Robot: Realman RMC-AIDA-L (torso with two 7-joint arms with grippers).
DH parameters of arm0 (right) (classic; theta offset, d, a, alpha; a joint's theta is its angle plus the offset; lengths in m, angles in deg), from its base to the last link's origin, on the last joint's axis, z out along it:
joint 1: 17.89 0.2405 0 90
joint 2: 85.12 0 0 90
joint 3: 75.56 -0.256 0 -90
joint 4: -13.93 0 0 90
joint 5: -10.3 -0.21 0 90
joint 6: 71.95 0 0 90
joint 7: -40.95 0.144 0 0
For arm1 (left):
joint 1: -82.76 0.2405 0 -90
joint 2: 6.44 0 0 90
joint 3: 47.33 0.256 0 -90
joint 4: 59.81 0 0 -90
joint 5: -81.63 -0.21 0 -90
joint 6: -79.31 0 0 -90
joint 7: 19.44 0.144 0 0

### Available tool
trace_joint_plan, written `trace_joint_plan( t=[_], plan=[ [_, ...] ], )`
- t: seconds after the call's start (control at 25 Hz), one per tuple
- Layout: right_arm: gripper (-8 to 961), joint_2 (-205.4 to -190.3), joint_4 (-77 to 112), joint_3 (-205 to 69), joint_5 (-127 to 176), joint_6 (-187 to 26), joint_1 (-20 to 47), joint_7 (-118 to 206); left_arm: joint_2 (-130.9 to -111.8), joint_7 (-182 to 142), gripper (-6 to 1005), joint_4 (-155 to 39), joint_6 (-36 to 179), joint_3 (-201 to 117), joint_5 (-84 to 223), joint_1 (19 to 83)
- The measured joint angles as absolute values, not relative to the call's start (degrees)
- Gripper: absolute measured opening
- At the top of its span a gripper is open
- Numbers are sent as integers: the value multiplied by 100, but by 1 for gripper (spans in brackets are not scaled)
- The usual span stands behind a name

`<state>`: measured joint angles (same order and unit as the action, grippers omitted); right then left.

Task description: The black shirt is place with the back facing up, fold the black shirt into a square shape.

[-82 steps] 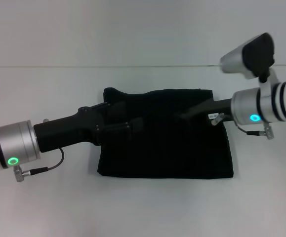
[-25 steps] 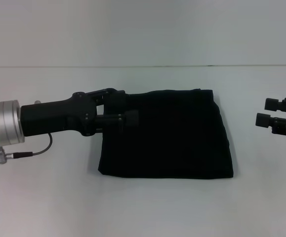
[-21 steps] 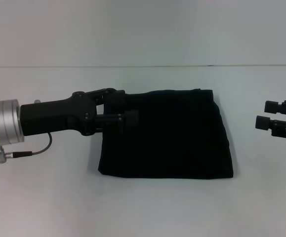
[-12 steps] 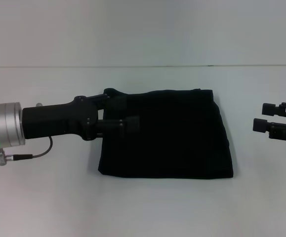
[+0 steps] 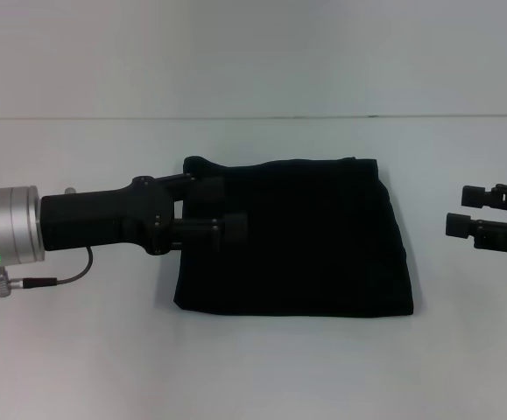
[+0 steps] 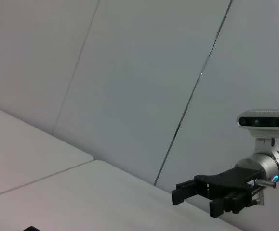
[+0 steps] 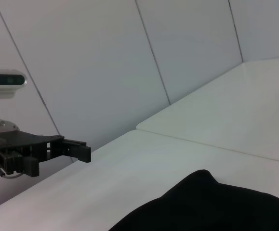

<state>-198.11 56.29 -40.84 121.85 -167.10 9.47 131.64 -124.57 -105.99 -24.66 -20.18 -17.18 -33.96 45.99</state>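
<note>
One black shirt (image 5: 297,236) lies at the middle of the white tabletop (image 5: 262,367), already folded into a compact, roughly square block with no sleeves or lettering showing; by my reading the folding is essentially done, with at most some squaring left. Over its left edge hovers the left gripper (image 5: 222,208), jaws apart and holding nothing. Well clear to the right, the right gripper (image 5: 468,213) hangs with jaws apart too. The right wrist and head views show a rounded corner bump of the cloth; the left wrist view shows mainly the wall.

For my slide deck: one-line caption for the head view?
Folded black shirt on white table; left gripper over its edge, right gripper open beside it.
</note>
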Motion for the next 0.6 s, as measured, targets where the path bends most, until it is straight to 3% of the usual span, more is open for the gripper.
trace_joint_plan(
  t=[0.6],
  plan=[
    [785, -19796, 5629, -4087, 12192, -16686, 1068, 13219, -12418, -10671, 882, -2466, -1947, -1698, -3405, 4524]
  ],
)
